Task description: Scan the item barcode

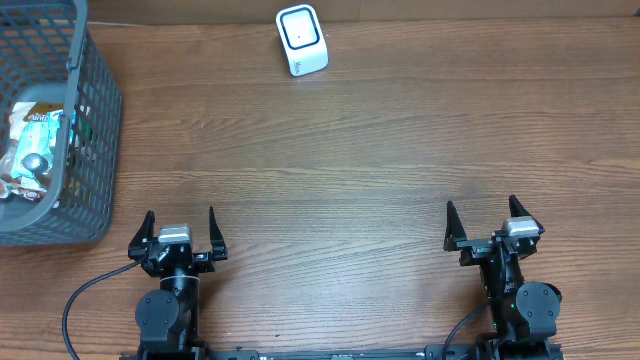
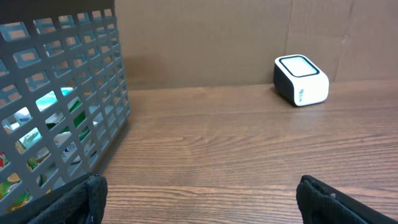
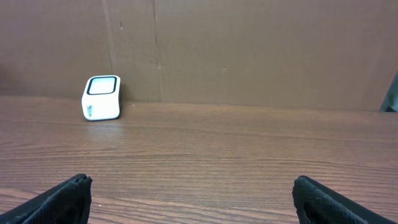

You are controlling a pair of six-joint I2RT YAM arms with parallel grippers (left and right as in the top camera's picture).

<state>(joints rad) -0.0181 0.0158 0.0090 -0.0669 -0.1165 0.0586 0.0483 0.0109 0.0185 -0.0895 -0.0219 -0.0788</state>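
Observation:
A white barcode scanner (image 1: 301,40) with a dark-rimmed window stands at the back middle of the table; it also shows as the scanner (image 2: 301,80) in the left wrist view and the scanner (image 3: 102,97) in the right wrist view. Packaged items (image 1: 34,150) lie inside a grey mesh basket (image 1: 95,110) at the far left; I cannot tell which is the item. My left gripper (image 1: 180,230) stands open near the front left, holding nothing. My right gripper (image 1: 481,222) stands open near the front right, holding nothing. Both are far from the scanner.
The basket wall (image 2: 74,106) fills the left side of the left wrist view, close beside my left fingers (image 2: 90,196). A brown cardboard wall (image 3: 249,50) runs behind the table. Bare wooden tabletop (image 1: 350,180) lies between the grippers and the scanner.

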